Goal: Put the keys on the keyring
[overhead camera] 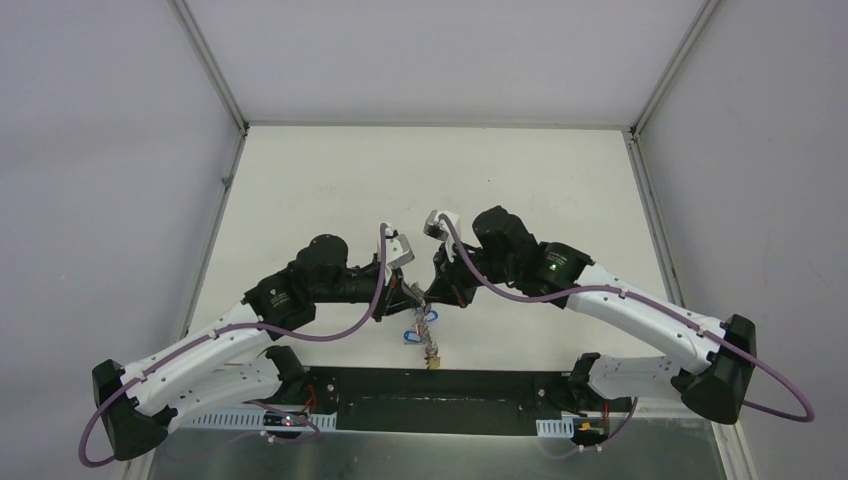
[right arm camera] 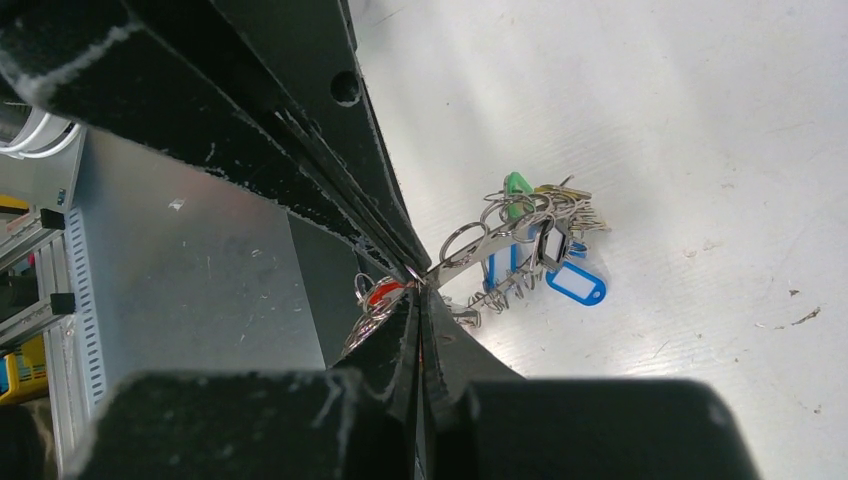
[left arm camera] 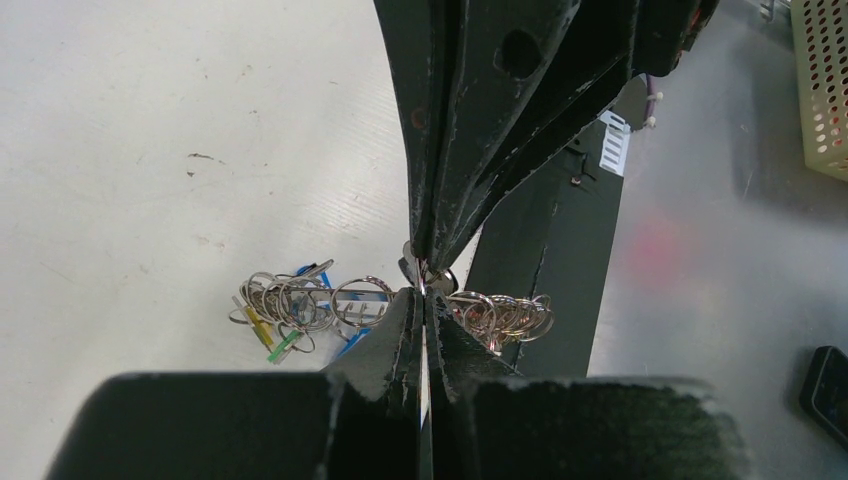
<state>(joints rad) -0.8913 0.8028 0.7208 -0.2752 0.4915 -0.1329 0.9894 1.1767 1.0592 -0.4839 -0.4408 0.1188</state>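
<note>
The keyring (right arm camera: 500,245) sits between my two hands at the middle of the near side of the tabletop (overhead camera: 450,180), just ahead of the black base plate (overhead camera: 430,385). In the top view it shows only as a small dangling cluster below the point where the hands meet. I cannot tell whether its lowest part touches the tabletop.

The left hand (left arm camera: 421,310) is closed, its two fingers pressed together on the metal band of the keyring. The right hand (right arm camera: 418,305) is closed the same way and pinches the band right next to the left hand, so the fingertips of the two hands almost touch, tip to tip.

From the right wrist I see the band run up and to the right from the pinch, strung with many small split rings. A blue tag (right arm camera: 577,283) with a white paper window hangs lowest on that side, and I read no writing in the window. A green tag (right arm camera: 517,183) stands at the top of the bunch. A red tag (right arm camera: 385,292) sits among a few rings on the other side of the pinch. I cannot tell whether it belongs to one of the loose keys.

From the left wrist a yellow tag (left arm camera: 256,326) shows in the bunch over the tabletop, and a second bunch of rings hangs over the base plate.

A white label (left arm camera: 614,145) with dark bars is stuck on the base plate, its print too small to read. A cream perforated box (left arm camera: 825,90) stands well apart from the hands.
</note>
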